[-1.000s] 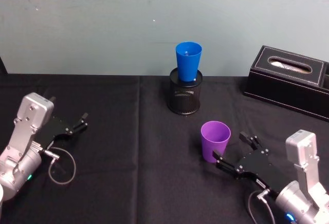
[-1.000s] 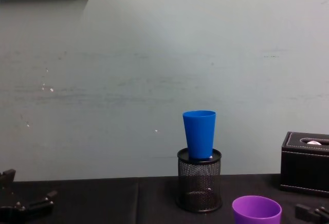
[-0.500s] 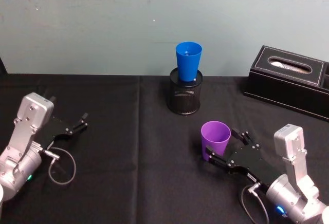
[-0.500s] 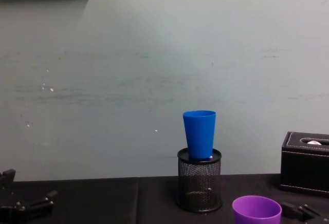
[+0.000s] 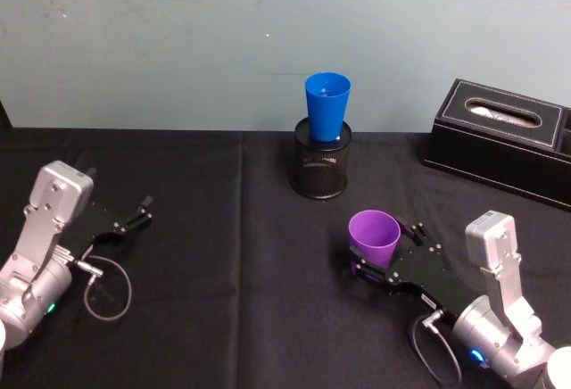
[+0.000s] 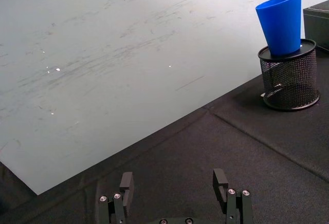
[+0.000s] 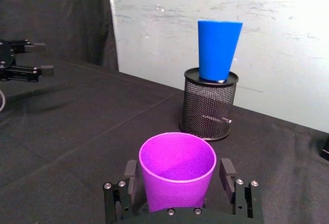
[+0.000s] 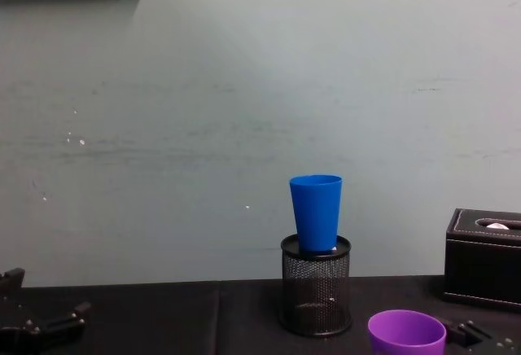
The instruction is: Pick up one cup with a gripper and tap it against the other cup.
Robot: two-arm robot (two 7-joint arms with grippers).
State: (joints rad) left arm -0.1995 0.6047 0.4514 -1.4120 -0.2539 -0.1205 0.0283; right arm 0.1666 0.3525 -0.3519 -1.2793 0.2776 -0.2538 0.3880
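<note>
Right gripper (image 5: pixel 384 251) straddling purple cup (image 7: pixel 177 172): jaws spread wide, one each side of cup, gripping nothing yet. Cup standing upright on table between fingers.

Closing squarely on mid-wall, gently; tapered smooth plastic probably slipping upward if squeezed hard. Blue cup (image 5: pixel 326 103) sitting ahead of gripper, raised on mesh holder (image 5: pixel 321 170), so lifting needed before tapping.

Left gripper (image 6: pixel 174 183) idling, jaws apart, well off to side.

Versus one second back: right gripper advancing from just right of purple cup to around it; both cups staying put.
</note>
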